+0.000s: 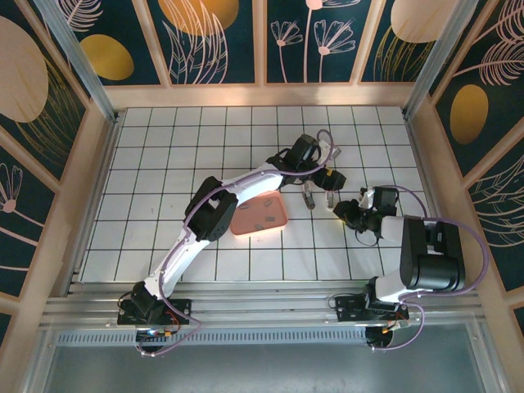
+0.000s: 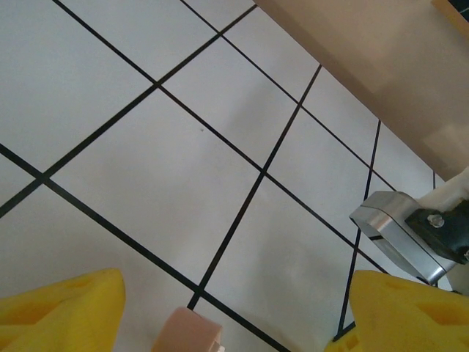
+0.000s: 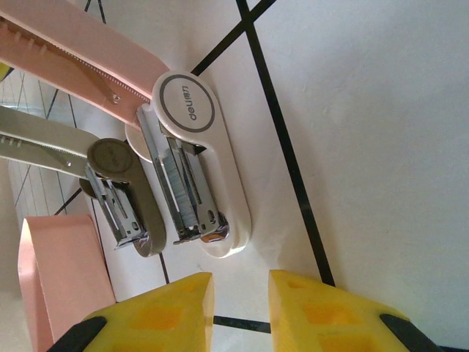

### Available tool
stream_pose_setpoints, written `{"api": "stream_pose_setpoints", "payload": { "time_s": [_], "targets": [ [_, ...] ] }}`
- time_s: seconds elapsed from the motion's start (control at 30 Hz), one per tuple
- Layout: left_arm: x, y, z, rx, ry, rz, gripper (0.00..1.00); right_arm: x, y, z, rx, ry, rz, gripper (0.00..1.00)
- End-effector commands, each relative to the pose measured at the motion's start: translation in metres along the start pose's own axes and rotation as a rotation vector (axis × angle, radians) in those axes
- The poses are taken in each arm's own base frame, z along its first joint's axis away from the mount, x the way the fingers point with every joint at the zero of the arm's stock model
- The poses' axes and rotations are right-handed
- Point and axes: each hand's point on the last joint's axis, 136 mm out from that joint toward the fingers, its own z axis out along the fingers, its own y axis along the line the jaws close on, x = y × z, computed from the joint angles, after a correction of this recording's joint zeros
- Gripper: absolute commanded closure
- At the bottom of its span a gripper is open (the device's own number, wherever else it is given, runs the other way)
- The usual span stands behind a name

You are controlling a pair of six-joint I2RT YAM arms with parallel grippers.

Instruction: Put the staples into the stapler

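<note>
Just right of the pink tray (image 1: 246, 221), which carries the staples (image 1: 267, 219), the stapler (image 3: 123, 202) lies opened, close to a white stapler (image 3: 201, 183). The left end effector (image 2: 234, 323) gapes wide. The right end effector (image 3: 239, 308) is narrow and empty, with the staplers beside it.

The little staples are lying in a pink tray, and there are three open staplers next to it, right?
Not quite. There are two open staplers, not three. The right wrist view shows a white and pink stapler and a grey stapler side by side. The rest is right: the staples lie in the pink tray next to them.
</note>
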Motion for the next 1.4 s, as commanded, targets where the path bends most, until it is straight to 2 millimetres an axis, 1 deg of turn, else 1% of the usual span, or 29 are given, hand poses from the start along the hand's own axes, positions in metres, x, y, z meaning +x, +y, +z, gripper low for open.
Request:
{"api": "stream_pose_setpoints", "payload": {
  "time_s": [0.0,0.37,0.53,0.83,1.17,1.37],
  "targets": [
    [0.004,-0.009,0.005,0.046,0.021,0.023,0.21,-0.006,-0.005,0.003,0.033,-0.020,-0.034,0.74],
    [-0.008,-0.028,-0.003,0.108,-0.007,0.086,0.23,-0.006,-0.012,0.004,0.067,-0.024,-0.039,0.77],
    [-0.008,-0.032,-0.006,0.126,-0.003,0.107,0.23,-0.007,-0.013,0.005,0.070,-0.024,-0.037,0.77],
    [-0.010,-0.047,-0.011,0.171,-0.011,0.150,0.24,-0.008,-0.013,0.006,0.071,-0.026,-0.038,0.78],
    [-0.004,-0.063,-0.018,0.224,0.009,0.207,0.24,-0.009,-0.012,0.007,0.066,-0.027,-0.040,0.78],
    [0.006,-0.070,-0.019,0.250,0.032,0.217,0.24,-0.011,-0.011,0.008,0.065,-0.032,-0.046,0.78]
  ]
}}
